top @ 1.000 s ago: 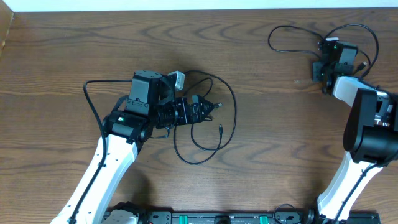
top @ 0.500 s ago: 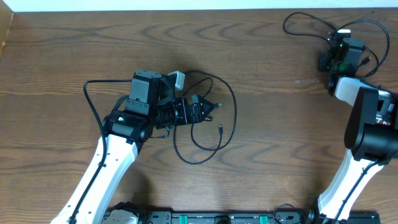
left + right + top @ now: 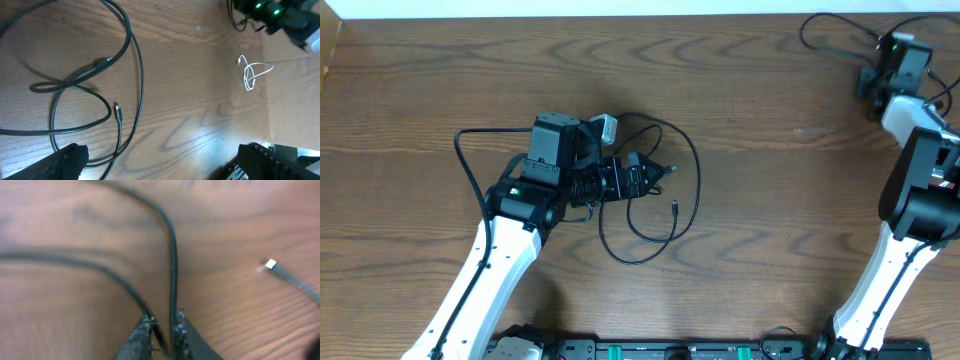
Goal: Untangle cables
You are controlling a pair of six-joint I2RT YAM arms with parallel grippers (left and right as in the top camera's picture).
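Right claw (image 3: pixel 164 324), clenched on a black cable (image 3: pixel 172 255) that runs ahead of its tips, sits at the bench (image 3: pixel 770 250) corner; so thin a bite may slip. Left claw (image 3: pixel 160 165), released, hovers above the looped second black cable (image 3: pixel 135 65); dragging could tighten its loops.

Bright, even light, with glare on the tabletop (image 3: pixel 200 142) between the left fingers (image 3: pixel 67 161); the right wrist view is blurred.

brown wood-grain table (image 3: pixel 770 220); white strip (image 3: pixel 570 7) along far edge
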